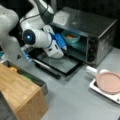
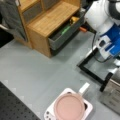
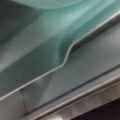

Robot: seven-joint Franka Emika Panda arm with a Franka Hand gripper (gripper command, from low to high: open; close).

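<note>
One gripper (image 1: 65, 51) reached into the toaster oven (image 1: 100, 30); its fingers' opening could not be told. Just beyond them, a teal bowl sat inside the oven.

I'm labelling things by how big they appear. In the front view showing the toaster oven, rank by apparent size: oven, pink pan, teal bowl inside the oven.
1. Toaster oven, largest.
2. Pink pan.
3. Teal bowl, smallest, though it is farther away and partly hidden.

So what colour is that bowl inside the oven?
Teal, with something orange in it. The bowl shows best in a front view, inside the oven.
</note>
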